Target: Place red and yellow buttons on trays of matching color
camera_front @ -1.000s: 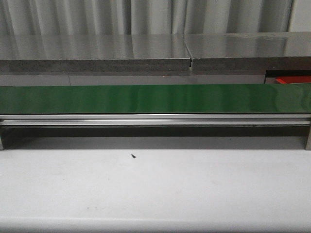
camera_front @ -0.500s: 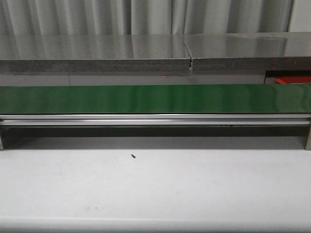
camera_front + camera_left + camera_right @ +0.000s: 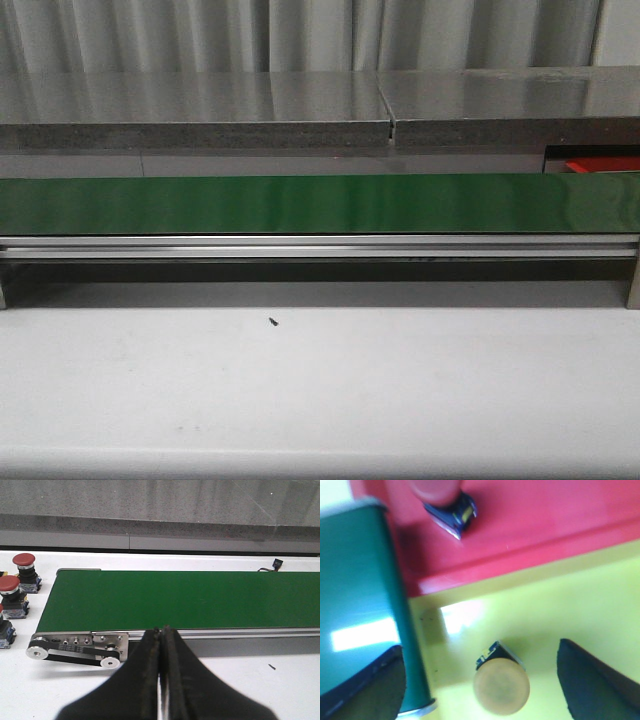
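In the right wrist view a yellow button (image 3: 501, 688) stands on the yellow tray (image 3: 580, 605), between the spread fingers of my open right gripper (image 3: 482, 680) and touching neither. Beyond it a red button (image 3: 442, 495) sits on the red tray (image 3: 530, 525). My left gripper (image 3: 162, 632) is shut with nothing in it, hovering before the green conveyor belt (image 3: 185, 599). Two red buttons (image 3: 25, 565) (image 3: 10, 591) stand on the white table beside the belt's end, and the dark base of another thing (image 3: 4, 630) shows at the frame edge. Neither gripper appears in the front view.
The green belt (image 3: 320, 203) spans the front view, with a grey shelf (image 3: 200, 105) behind it and a strip of the red tray (image 3: 605, 163) at the far right. A small dark speck (image 3: 273, 321) lies on the white table. The belt's end roller (image 3: 415, 707) borders the yellow tray.
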Robot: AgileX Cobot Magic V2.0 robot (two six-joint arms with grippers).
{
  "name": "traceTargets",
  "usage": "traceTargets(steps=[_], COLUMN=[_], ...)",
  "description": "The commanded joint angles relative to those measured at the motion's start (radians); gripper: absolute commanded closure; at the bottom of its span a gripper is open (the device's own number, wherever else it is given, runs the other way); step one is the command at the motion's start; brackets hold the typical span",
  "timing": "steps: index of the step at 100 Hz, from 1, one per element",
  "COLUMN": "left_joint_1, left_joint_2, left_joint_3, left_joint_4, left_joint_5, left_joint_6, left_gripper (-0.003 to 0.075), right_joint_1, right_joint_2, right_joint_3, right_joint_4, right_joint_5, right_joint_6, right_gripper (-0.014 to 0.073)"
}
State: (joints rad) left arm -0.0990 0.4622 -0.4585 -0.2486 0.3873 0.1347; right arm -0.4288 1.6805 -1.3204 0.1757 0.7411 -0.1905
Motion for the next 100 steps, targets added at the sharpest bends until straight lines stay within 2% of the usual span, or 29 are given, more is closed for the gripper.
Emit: traceTargets(steps=[1, 21, 50, 76, 83, 90, 100], left_joint_1=[-0.008, -0.008, -0.008, -0.008, -0.008, -0.008, -0.008], left_joint_2=[0.004, 0.004, 0.004, 0.004, 0.004, 0.004, 0.004], left_joint_3=[-0.029, -0.029, -0.029, -0.029, -0.029, -0.029, -0.029], left_joint_4=[-0.016, -0.016, -0.016, -0.016, -0.016, -0.016, -0.016], left_joint_5=[-0.082, -0.082, -0.082, -0.082, -0.082, -0.082, -0.082], left_joint_6=[-0.001, -0.001, -0.001, -0.001, -0.001, -0.001, -0.001], left_gripper=[0.0739, 0.0739, 0.0739, 0.0739, 0.0739, 0.0739, 0.0739], right_joint_1=[0.038, 0.17, 0.358, 0.388, 0.388, 0.388, 0.388], right_joint_2=[-0.132, -0.329, -0.65, -0.909, -0.979, -1.045, -1.119], right_joint_3=[-0.016, 0.062, 0.354, 0.591, 0.636, 0.67, 0.703], right_joint_4=[0.009, 0.009, 0.008, 0.008, 0.008, 0.008, 0.008], right_joint_5=[-0.023, -0.09, -0.187, -0.216, -0.217, -0.218, -0.218], right_joint_6=[-0.031, -0.074, -0.096, -0.096, -0.096, -0.096, -0.096], right_gripper=[-0.0022, -0.0022, -0.0022, -0.0017, 0.002, 0.0093, 0.0282])
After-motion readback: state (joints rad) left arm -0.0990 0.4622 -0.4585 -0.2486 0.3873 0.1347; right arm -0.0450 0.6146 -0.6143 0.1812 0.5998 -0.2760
